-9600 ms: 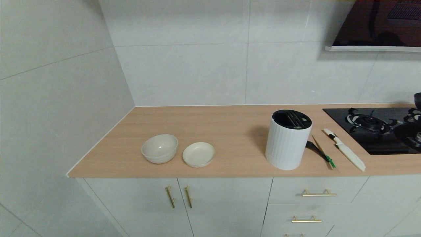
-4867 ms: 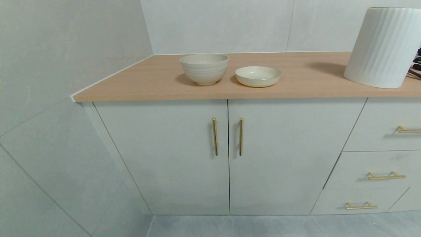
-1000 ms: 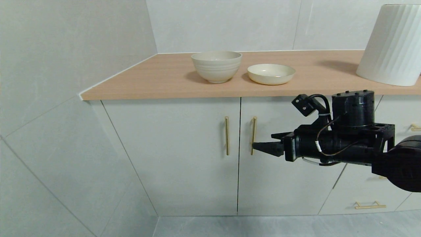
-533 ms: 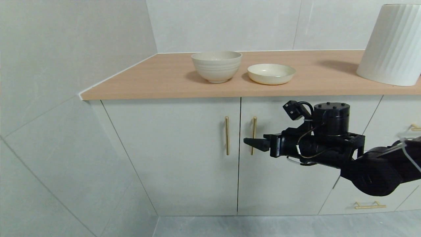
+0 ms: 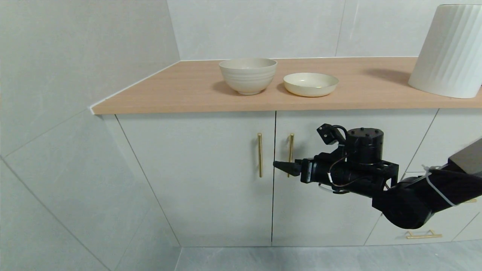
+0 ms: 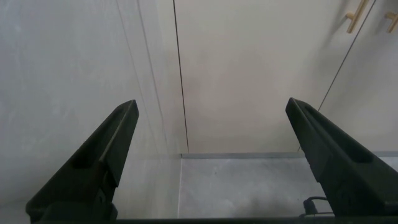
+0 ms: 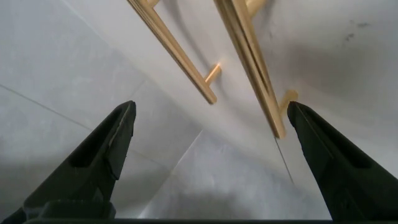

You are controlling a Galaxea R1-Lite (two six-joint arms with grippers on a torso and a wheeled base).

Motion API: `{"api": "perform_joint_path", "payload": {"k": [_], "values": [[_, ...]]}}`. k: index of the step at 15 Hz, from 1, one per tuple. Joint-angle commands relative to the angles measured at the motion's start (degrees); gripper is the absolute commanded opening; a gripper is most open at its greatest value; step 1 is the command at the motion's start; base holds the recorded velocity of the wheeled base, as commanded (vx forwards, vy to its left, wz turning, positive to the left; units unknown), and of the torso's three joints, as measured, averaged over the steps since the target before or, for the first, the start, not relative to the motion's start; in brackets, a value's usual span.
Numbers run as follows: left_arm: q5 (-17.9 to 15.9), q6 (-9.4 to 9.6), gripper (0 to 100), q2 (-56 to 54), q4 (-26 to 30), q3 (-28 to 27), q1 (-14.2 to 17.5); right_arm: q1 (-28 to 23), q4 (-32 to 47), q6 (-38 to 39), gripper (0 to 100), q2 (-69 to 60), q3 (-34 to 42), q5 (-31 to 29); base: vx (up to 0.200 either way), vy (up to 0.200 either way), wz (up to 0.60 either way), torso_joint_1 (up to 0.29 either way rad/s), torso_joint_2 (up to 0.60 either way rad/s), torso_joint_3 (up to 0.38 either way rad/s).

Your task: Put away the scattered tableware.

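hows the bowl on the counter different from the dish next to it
The bowl is taller and deeper; the dish is low and shallow. The bowl has faint ridges around its outside, while the dish's side looks smooth. The bowl is a greyer beige, the dish a creamier yellow-white. Both are round, stand upright on the wooden counter, and sit side by side without touching.

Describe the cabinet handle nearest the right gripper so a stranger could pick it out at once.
Under the wooden countertop is a double-door cabinet with two upright gold handles either side of the centre seam. The one meant is the right-hand handle, on the door below the shallow dish; unlike the left handle, it has the right gripper at its lower end.
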Motion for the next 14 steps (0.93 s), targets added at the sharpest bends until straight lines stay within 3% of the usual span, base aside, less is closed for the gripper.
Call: {"api": "perform_joint_path", "payload": {"k": [1,14], "values": [[0.0,0.0,100,0.0,0.0,0.0,0.0,0.7,-2.5,-0.1,100,2.6,-0.2,-0.1,0.0,0.0,0.0,0.0,0.0,0.0],[0.0,0.0,100,0.1,0.0,0.0,0.0,2.5,-6.9,2.8,100,4.4,0.1,1.1,0.0,0.0,0.0,0.0,0.0,0.0]]}}
